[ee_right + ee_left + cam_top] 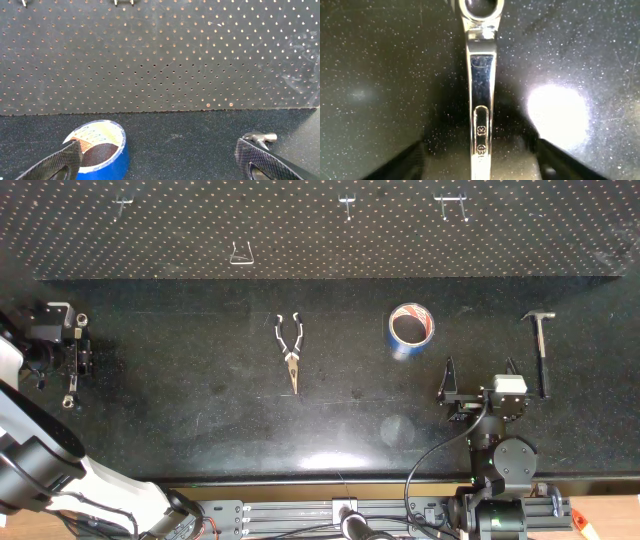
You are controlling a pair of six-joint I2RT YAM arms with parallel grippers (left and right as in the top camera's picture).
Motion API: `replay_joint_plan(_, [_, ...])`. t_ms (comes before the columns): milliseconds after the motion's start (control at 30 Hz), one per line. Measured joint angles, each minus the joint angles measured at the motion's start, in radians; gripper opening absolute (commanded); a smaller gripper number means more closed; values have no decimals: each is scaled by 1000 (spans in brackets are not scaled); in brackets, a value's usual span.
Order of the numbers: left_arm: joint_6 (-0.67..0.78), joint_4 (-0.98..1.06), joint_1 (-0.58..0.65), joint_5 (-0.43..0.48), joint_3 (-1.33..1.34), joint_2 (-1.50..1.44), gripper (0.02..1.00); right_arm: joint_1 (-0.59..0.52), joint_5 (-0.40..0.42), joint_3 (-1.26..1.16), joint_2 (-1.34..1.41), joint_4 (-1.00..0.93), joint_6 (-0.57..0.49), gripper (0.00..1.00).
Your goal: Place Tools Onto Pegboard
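Observation:
A shiny steel wrench [481, 95] lies flat on the black worktop, running lengthwise between the two spread fingers of my left gripper [480, 152], which is open and low over it. From above, this gripper [68, 352] is at the far left, with the wrench's end [68, 398] sticking out below it. My right gripper [480, 370] is open at the right, holding nothing, facing the pegboard [320, 225]. Ahead of it are a blue tape roll [100, 150] and a hammer's head [260, 137].
Pliers [291, 348] lie mid-table, the tape roll [410, 330] right of them, the hammer [540, 350] at the far right. The pegboard carries metal hooks [240, 254] [347, 200] [452, 204] [122, 200]. Cables run along the table's front edge.

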Motion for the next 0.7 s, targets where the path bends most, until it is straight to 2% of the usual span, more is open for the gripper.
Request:
replay_joint_plan(67, [1, -2, 0, 1, 0, 0, 538, 0, 0, 0, 0, 0, 0, 1000])
replay_joint_plan(333, [1, -6, 0, 1, 0, 0, 397, 0, 0, 0, 0, 0, 0, 1000])
replay_joint_plan(700, [0, -6, 0, 0, 0, 0, 400, 0, 0, 0, 0, 0, 0, 1000])
